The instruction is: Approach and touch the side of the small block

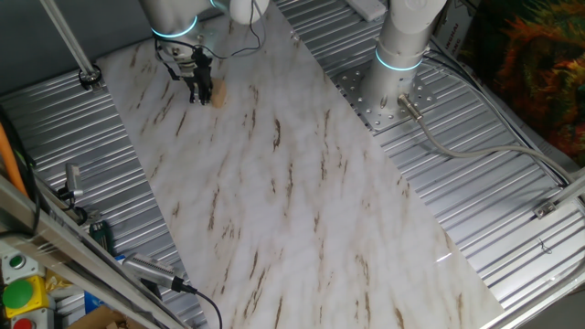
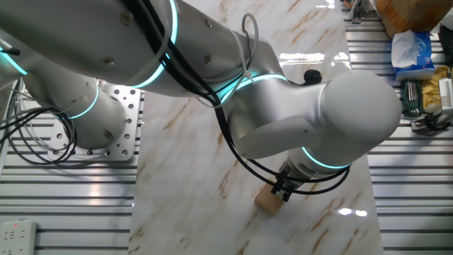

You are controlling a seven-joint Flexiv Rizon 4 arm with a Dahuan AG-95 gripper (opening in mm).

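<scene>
The small block is a tiny tan wooden cube on the marble-patterned board, near its far left corner. It also shows in the other fixed view, low in the frame. My gripper hangs straight down with its black fingertips at board level right beside the block's left side. In the other fixed view the gripper meets the block's upper right edge, seemingly touching it. The fingers look close together. The arm's bulk hides most of the gripper there.
The robot base stands on a metal plate at the back right, with a cable trailing over the ribbed metal table. Tools and boxes lie at the board's front left. Coloured buttons sit at the front left.
</scene>
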